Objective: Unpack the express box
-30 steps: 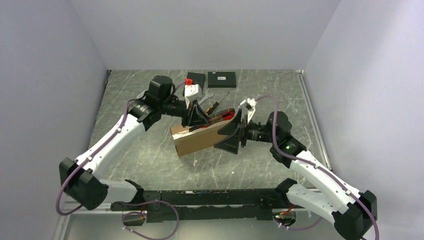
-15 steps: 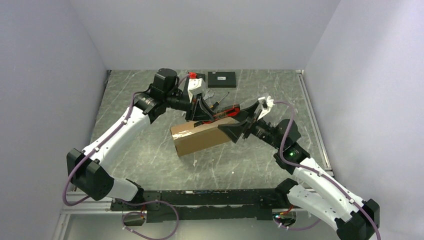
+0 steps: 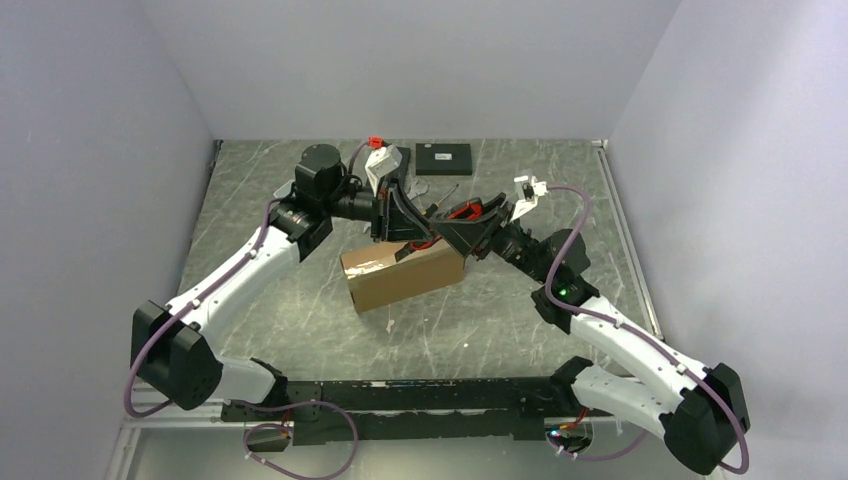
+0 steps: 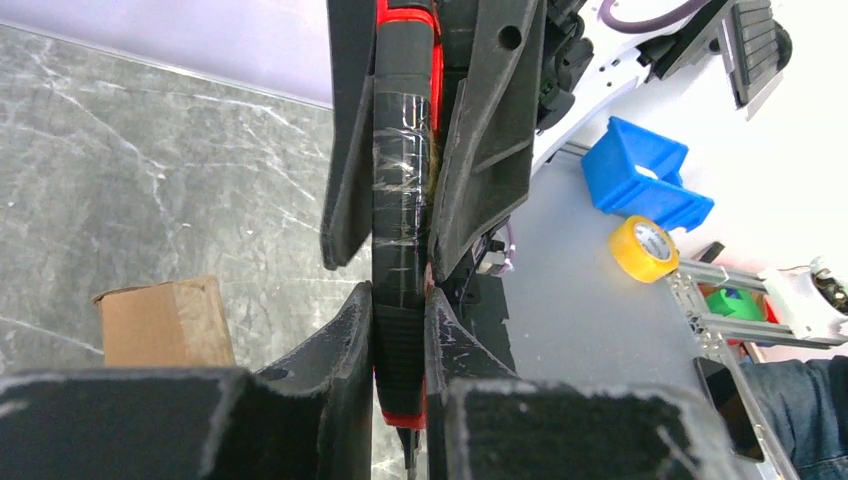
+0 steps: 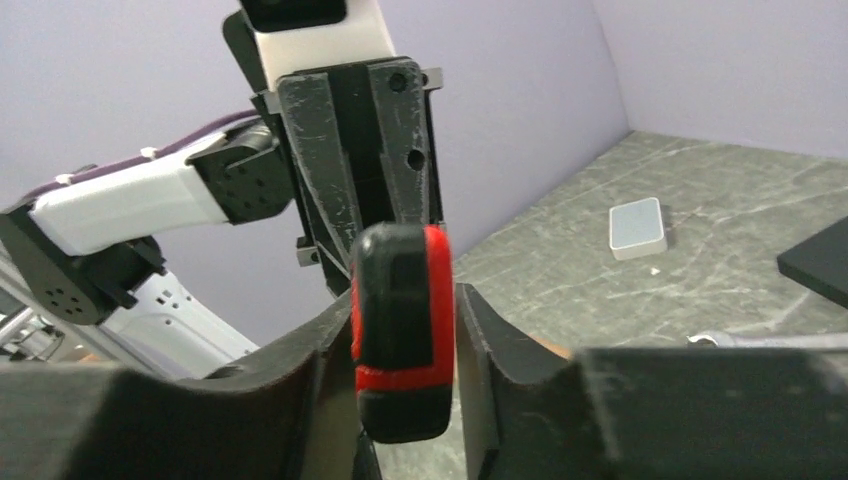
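Observation:
The express box (image 3: pixel 400 278) is a brown cardboard mailer lying shut on the table in the middle, and its corner also shows in the left wrist view (image 4: pixel 165 320). Just above its far edge a red-and-black cutter (image 3: pixel 458 212) is held in the air between both arms. My left gripper (image 3: pixel 408 232) is shut on one end of the cutter (image 4: pixel 400 200), its fingers (image 4: pixel 352 330) pressed to the handle. My right gripper (image 3: pixel 464 235) is shut on the other end of the cutter (image 5: pixel 400 310), with a finger on each side.
A flat black box (image 3: pixel 444 158) lies at the back of the table, with a screwdriver (image 3: pixel 445 195) just in front of it. A small grey box (image 5: pixel 637 227) rests on the marble top. Walls close in the table on three sides.
My right gripper has swung up and toward the back of the table from beside the box's right end and closed from wide open onto the cutter. My left gripper has raised the cutter slightly, still shut on it.

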Tool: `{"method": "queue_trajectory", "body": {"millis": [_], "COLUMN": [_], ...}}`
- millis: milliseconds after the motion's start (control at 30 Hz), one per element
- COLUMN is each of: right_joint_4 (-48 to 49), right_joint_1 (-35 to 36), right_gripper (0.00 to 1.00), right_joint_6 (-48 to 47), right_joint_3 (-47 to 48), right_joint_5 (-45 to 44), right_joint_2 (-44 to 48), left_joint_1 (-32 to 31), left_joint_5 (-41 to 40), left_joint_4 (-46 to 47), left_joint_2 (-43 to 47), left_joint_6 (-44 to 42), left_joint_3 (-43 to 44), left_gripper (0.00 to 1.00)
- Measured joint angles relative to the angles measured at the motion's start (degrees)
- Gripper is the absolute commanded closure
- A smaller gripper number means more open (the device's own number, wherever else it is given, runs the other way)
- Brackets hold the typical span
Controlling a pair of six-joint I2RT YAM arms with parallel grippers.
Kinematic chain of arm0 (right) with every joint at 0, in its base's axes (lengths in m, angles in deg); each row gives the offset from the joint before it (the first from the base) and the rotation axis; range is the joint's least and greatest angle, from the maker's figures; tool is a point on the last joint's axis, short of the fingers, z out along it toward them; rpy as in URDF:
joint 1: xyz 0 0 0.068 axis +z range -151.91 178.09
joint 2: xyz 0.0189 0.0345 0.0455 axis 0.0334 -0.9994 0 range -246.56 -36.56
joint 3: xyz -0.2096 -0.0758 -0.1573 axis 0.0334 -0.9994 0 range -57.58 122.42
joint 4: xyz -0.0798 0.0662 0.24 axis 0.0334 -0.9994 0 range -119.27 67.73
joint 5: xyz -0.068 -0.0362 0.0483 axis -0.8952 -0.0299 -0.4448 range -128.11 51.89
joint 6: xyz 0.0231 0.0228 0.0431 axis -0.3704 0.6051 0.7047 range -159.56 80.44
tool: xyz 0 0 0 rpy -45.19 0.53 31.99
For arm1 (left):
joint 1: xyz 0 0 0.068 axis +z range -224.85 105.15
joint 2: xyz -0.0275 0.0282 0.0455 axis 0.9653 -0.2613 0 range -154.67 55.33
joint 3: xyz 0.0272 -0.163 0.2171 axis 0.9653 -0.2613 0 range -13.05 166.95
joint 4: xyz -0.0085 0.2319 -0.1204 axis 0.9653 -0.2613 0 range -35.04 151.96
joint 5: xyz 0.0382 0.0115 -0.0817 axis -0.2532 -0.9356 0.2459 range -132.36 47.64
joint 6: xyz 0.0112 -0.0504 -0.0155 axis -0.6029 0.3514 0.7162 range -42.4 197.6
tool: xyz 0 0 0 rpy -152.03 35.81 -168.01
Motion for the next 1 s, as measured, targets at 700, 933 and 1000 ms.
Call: {"method": "queue_trajectory", "body": {"millis": [700, 933, 1000], "right_joint_4": [-1.49, -18.08, -22.34], "right_joint_1": [0.96, 1.05, 1.07], "right_gripper": [1.00, 1.00, 1.00], "right_joint_6": [2.23, -6.27, -8.72], "right_joint_3": [2.38, 7.50, 8.79], "right_joint_5": [-1.36, -9.40, -12.81], "right_joint_2": [-2.14, -3.17, -3.02], "left_joint_1": [1.14, 11.37, 16.46], "left_joint_5": [-2.45, -15.23, -21.77], "left_joint_4": [0.57, -13.77, -20.31], "left_joint_2": [-0.24, 6.71, 10.97], "left_joint_6": [5.35, 4.72, 4.59], "left_joint_3": [-0.07, 0.00, -0.07], "left_gripper": [0.10, 0.01, 0.01]}}
